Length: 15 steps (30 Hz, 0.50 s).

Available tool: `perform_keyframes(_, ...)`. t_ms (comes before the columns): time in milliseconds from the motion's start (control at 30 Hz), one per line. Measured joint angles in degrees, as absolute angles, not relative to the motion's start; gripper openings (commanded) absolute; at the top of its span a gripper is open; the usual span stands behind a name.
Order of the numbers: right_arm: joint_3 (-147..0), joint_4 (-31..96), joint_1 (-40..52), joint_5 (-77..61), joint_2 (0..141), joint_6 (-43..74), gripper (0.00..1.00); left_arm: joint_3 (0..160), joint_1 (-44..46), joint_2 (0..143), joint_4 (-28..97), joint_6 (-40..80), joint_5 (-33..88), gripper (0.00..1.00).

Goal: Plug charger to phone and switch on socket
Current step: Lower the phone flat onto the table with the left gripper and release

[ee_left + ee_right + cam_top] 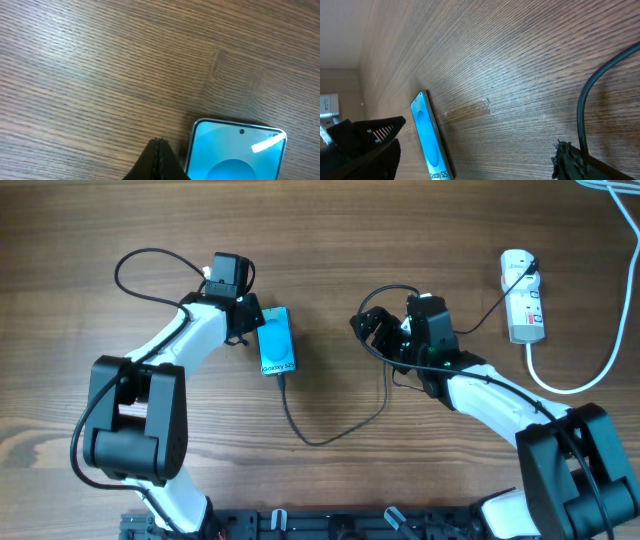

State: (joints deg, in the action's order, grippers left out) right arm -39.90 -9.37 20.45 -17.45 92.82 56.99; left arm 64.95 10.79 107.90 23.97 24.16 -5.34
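Note:
The phone lies flat on the wooden table, its light blue screen up. It also shows in the left wrist view and the right wrist view. The thin black charger cable meets the phone's bottom edge, loops across the table and runs up past my right gripper; it also shows in the right wrist view. That gripper is open and empty, to the right of the phone. My left gripper is shut and empty, its tips just left of the phone. The white socket lies at the far right.
A thick white cord curves from the socket toward the table's right edge. A white plug sits in the socket's far end. Bare wood lies between the phone and my right gripper.

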Motion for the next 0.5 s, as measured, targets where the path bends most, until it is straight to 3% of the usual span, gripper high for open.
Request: perform_keyframes(500, -39.9, -9.39, 20.45, -17.45, 92.82, 56.97, 1.0, 64.99, 10.79, 110.69, 22.37, 24.38, -5.45, 0.11)
